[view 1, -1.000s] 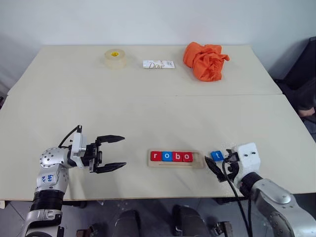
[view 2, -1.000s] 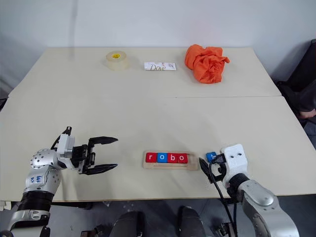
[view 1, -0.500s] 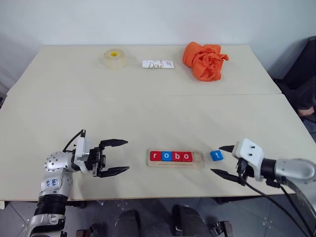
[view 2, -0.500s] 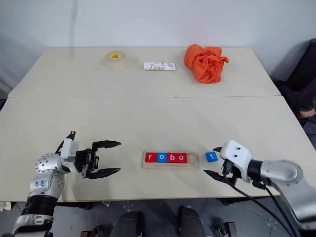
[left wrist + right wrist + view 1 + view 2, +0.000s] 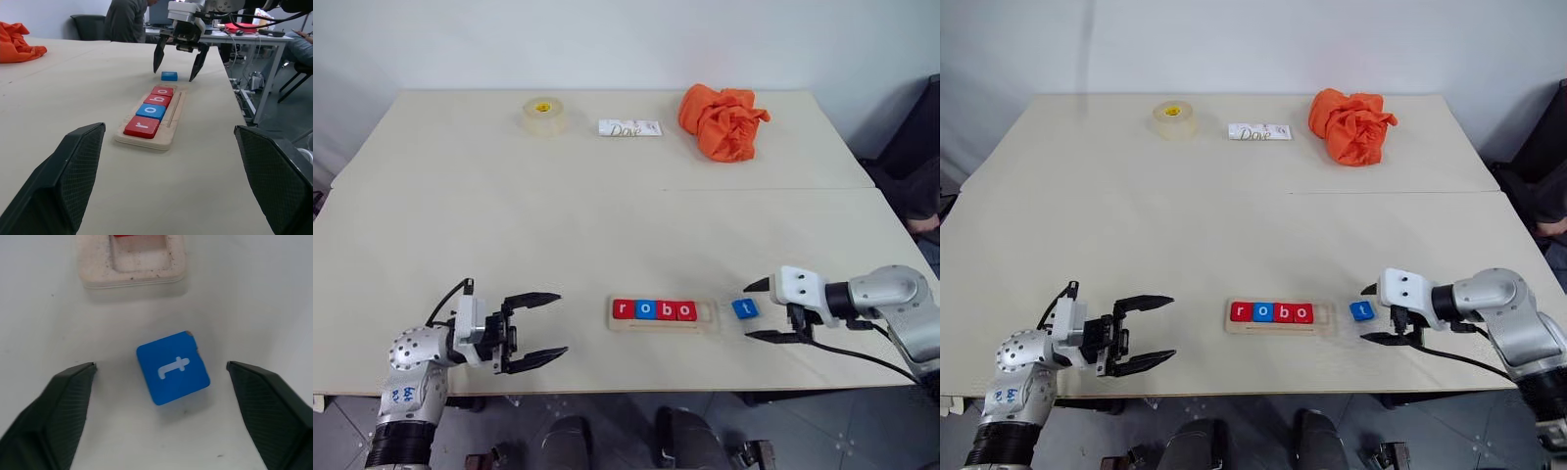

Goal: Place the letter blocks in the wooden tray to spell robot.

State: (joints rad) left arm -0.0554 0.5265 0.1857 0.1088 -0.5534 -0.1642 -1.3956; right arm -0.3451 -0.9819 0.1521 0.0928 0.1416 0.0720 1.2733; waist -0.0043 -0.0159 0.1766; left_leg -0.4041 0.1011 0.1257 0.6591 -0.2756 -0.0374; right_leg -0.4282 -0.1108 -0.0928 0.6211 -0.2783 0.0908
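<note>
The wooden tray (image 5: 706, 314) lies near the table's front edge with four letter blocks in it: red r (image 5: 623, 309), blue o (image 5: 644, 309), red b (image 5: 666, 310) and red o (image 5: 686, 311). Its right end slot is bare. The blue t block (image 5: 744, 308) lies flat on the table just right of the tray. My right gripper (image 5: 756, 311) is open, one finger on each side of the t block (image 5: 172, 367) with a gap on both sides. My left gripper (image 5: 562, 322) hangs open and empty to the left of the tray, pointing at it.
At the back of the table are a tape roll (image 5: 541, 115), a white Dove wrapper (image 5: 628, 127) and a crumpled orange cloth (image 5: 722, 119). A seam (image 5: 607, 188) crosses the table's middle. In the left wrist view a seated person (image 5: 127, 22) shows beyond the table.
My right arm swung out to the right, its wrist rolled, and the open fingers came to straddle the t block. My left gripper drew back slightly towards the front edge.
</note>
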